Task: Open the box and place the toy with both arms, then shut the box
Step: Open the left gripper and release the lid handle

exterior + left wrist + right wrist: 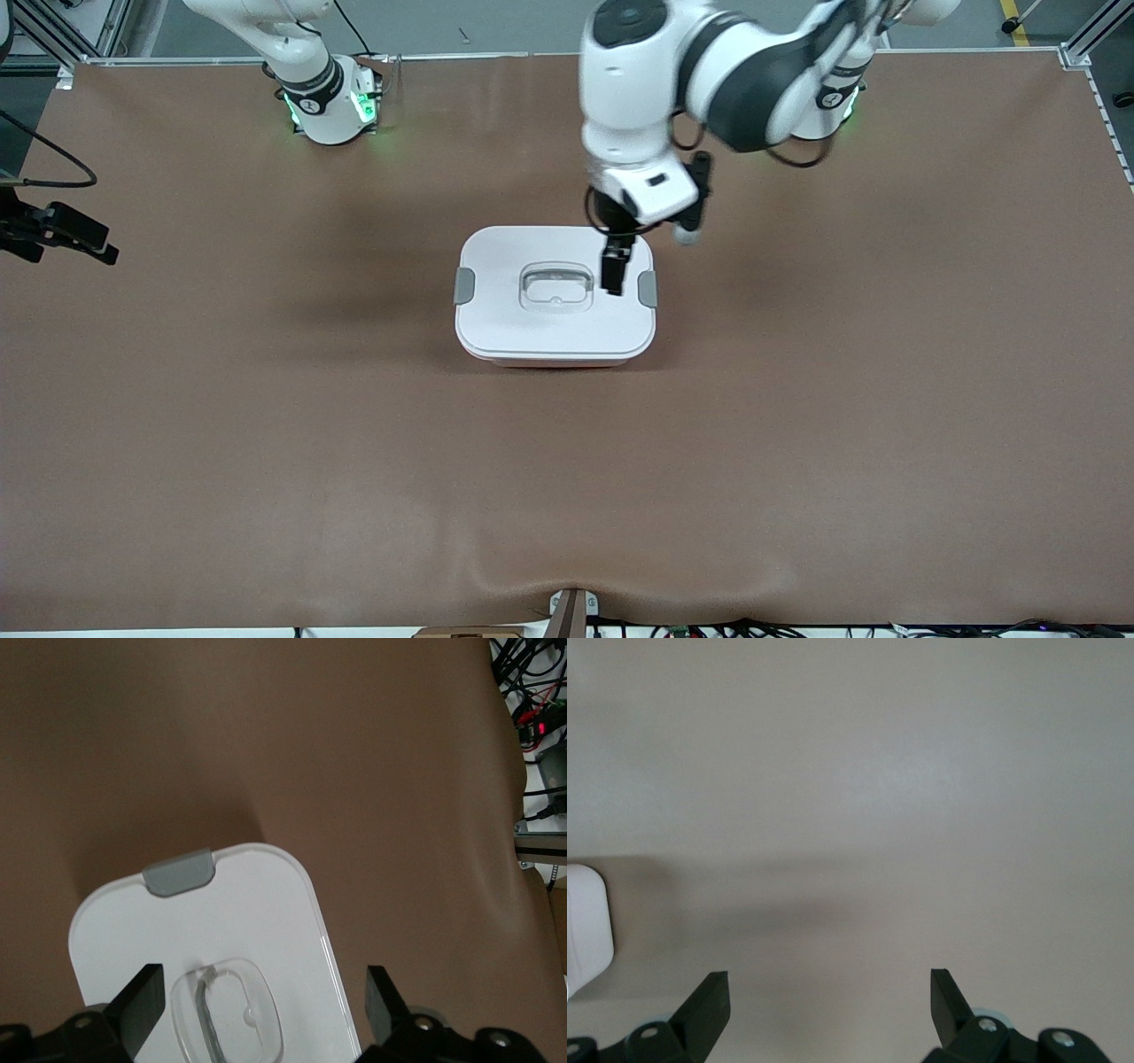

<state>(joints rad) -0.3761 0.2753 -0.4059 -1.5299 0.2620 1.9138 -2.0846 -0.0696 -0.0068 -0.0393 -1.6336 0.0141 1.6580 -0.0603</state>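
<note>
No text, label, brand, number or sign can be read in any view. Small dark marks sit on the white collars of the two arm bases (326,105) at the top edge of the desk (266,425), but their characters cannot be made out. The white lid of the box (555,297) carries no print.

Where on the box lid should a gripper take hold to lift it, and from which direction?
Probably the clear recessed handle at the middle of the white lid, approached straight down from above. The box sits flat and the handle's bar crosses an open recess, giving the jaws something to close on. The left gripper already hangs open over it; the grey side clips likely need releasing first.
</note>
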